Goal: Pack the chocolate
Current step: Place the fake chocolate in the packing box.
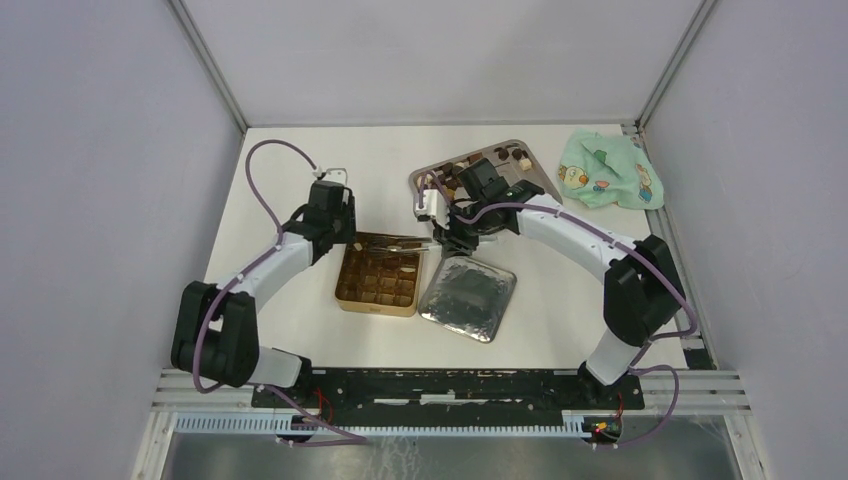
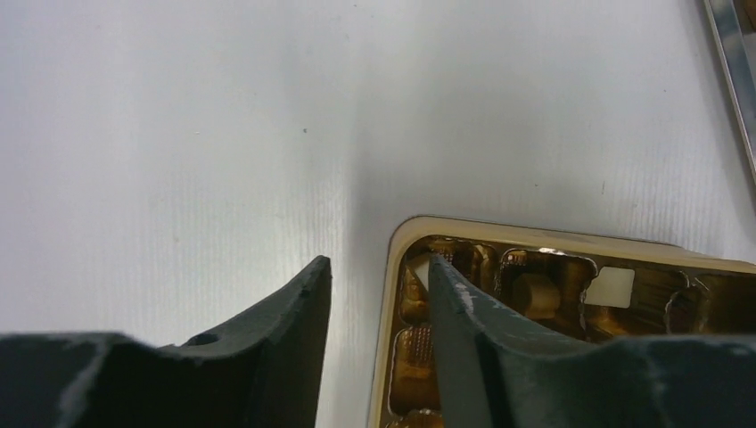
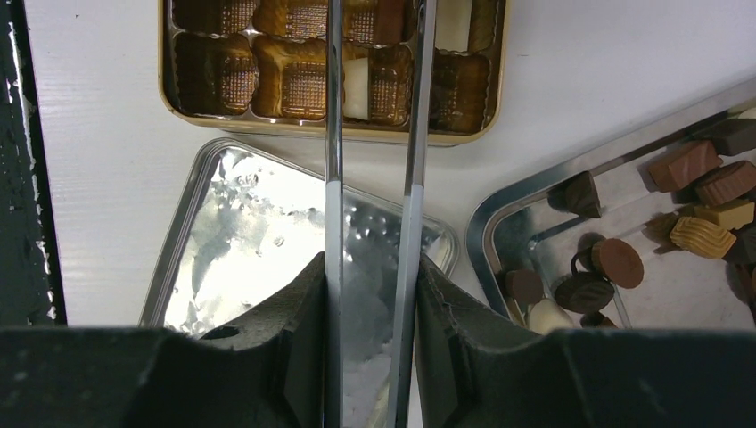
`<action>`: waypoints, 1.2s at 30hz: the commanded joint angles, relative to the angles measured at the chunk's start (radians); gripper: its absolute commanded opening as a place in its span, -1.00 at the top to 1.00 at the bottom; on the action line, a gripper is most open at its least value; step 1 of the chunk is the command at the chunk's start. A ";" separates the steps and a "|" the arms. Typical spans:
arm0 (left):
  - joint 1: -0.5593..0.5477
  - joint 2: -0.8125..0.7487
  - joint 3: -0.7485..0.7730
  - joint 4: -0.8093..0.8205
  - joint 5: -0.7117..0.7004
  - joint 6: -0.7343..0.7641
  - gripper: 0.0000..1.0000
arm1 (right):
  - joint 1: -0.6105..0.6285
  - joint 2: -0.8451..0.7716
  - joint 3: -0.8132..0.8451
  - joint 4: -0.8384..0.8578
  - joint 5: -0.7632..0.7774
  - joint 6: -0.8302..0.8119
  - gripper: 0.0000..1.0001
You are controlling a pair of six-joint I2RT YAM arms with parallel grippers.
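tongs [image 3: 333,134] across tin [image 1: 375,308], left hand [image 2: 376,264] straddling corner

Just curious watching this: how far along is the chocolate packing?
Partly done: several pieces sit in the gold tin, which is not full. In hand: the right hand squeezes the tongs over the tin; the left hand straddles its rim. Left: many chocolates on the silver tray, lid off.
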 commanded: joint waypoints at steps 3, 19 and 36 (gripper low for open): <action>0.003 -0.174 0.084 -0.113 -0.116 -0.104 -0.21 | 0.024 0.043 0.061 0.011 0.006 0.012 0.91; 0.003 -0.649 0.005 -0.211 0.115 -0.375 -0.55 | 0.030 0.080 0.091 -0.012 0.000 0.021 0.34; 0.002 -0.934 -0.156 -0.102 0.255 -0.631 -0.68 | 0.029 0.084 0.111 -0.023 -0.028 0.033 0.14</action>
